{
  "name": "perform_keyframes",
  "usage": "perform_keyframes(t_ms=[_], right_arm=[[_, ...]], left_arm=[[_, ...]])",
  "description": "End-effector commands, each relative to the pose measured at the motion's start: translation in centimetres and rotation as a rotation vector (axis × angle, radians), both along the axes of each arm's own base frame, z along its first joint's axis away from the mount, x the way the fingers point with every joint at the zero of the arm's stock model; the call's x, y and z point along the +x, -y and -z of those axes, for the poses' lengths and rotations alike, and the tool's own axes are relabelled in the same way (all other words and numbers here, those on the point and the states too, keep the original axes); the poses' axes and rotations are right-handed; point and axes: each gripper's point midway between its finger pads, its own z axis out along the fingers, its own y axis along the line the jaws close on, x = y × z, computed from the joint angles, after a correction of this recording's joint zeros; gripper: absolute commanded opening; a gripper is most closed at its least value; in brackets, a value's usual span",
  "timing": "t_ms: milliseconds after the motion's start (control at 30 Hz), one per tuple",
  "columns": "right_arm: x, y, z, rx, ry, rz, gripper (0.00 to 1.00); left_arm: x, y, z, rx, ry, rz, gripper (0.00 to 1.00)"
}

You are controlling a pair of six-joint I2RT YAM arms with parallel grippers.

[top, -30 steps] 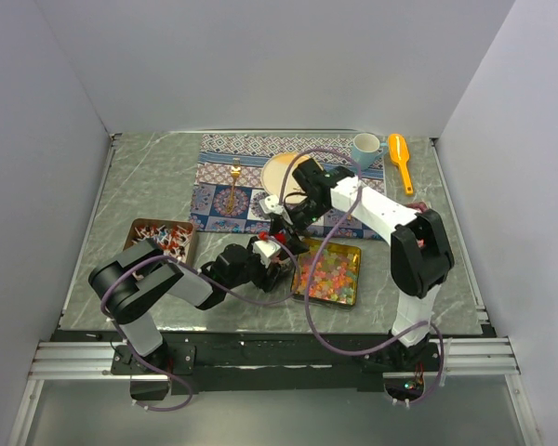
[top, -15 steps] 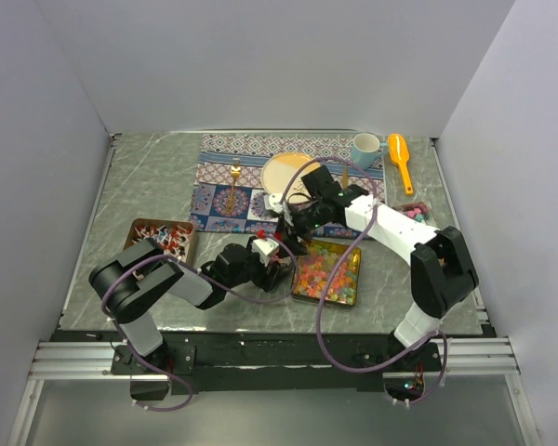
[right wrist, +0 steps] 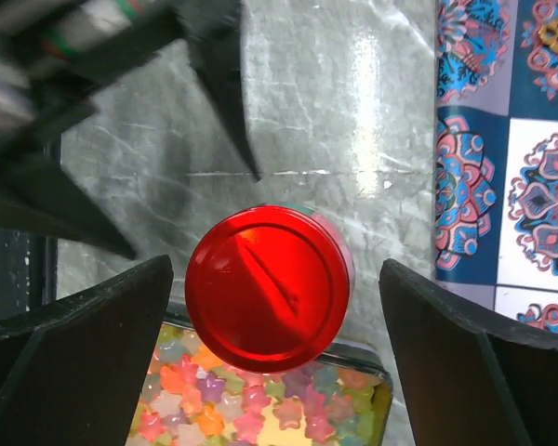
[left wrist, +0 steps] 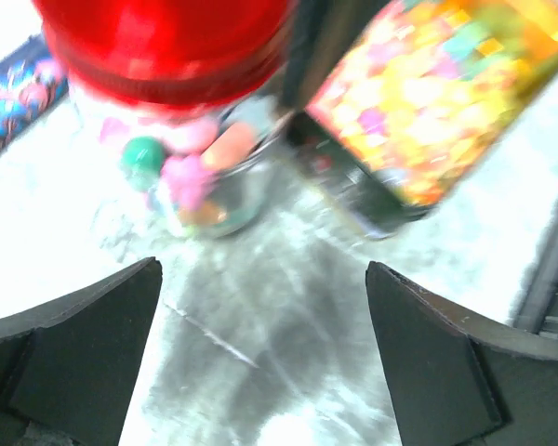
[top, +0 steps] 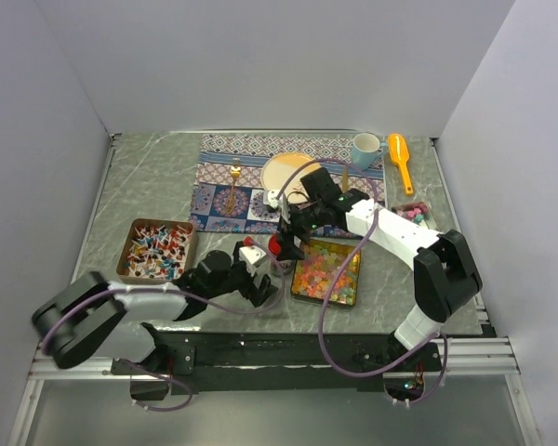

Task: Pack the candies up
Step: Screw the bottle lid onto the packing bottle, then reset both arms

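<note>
Right gripper (right wrist: 274, 279): jaws apart, over red-lidded jar (left wrist: 200, 177). Left gripper (left wrist: 265, 307): jaws apart, near-left of it. Adjacent: tray (left wrist: 353, 200) of candies (right wrist: 260, 423).

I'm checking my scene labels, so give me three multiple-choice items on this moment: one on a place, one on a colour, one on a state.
1. Where does the jar stand? A on the mat; B on the bare table beside the tray; C in the box.
2. What colour is its lid? A red; B blue; C white.
3. How do the right jaws stand? A shut on the lid; B open, one each side of the lid; C shut on the scoop.
Answers: B, grey table shows under the jar; A, the lid is plainly red; B, gaps show on both sides of the lid.
</note>
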Motion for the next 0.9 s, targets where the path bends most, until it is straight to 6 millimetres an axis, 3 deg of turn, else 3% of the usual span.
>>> perform_keyframes(t_ms=[0,100,233,267,300,367,400,433,467,500,567,600,667,767,867], right_arm=[[0.6,-1.6,-4.2,0.096,0.047,-0.015,1.00],[0.3,-1.8,-6.4,0.137,0.069,-0.024,1.00],[0.1,-0.5,-9.6,0.151,0.111,0.009,1.00],[1.3,0.5,-10.5,0.137,0.146,0.103,1.00],[2.6,0.8,-11.7,0.172,0.104,0.239,1.00],[6.5,4.0,-12.5,0.180,0.087,0.522,1.00],[9.5,6.6,-12.7,0.186,0.053,0.813,1.00],[11.0,8.6,-12.5,0.178,0.053,0.959,1.00],[12.2,10.7,-12.3,0.180,0.040,1.100,1.00],[13.4,13.6,-12.4,0.169,0.073,1.291,1.00],[13.5,16.0,-13.4,0.176,0.130,1.383,1.00],[13.5,17.2,-13.8,0.150,0.170,1.426,1.00],[13.2,18.4,-15.0,0.143,0.212,1.457,1.00],[12.2,19.8,-15.3,0.137,0.252,1.470,1.00],[11.5,21.0,-15.0,0.181,0.200,1.508,1.00]], left_arm=[[-2.0,0.6,-2.5,-0.060,-0.031,0.076,0.97],[-2.6,0.9,-5.6,-0.113,0.022,0.123,0.97],[-1.6,0.1,-9.3,-0.110,0.102,0.074,0.97],[-1.6,-0.4,-9.1,-0.076,0.091,0.065,0.97],[-1.0,-0.5,-10.6,-0.082,0.121,0.046,0.97],[0.4,-1.7,-12.2,-0.072,0.170,-0.037,0.97],[1.7,-2.4,-13.9,-0.066,0.225,-0.076,0.97],[2.5,-3.1,-14.9,-0.061,0.261,-0.111,0.97],[3.9,-4.0,-16.9,-0.069,0.300,-0.183,0.97],[5.0,-5.1,-17.6,-0.065,0.306,-0.237,0.97],[7.7,-7.6,-20.1,-0.076,0.342,-0.397,0.97],[9.5,-9.6,-20.5,-0.059,0.348,-0.485,0.97],[11.7,-11.9,-22.6,-0.074,0.385,-0.593,0.97],[15.6,-17.1,-24.1,-0.056,0.418,-0.781,0.97],[17.5,-20.0,-25.3,-0.075,0.435,-0.871,0.97]])
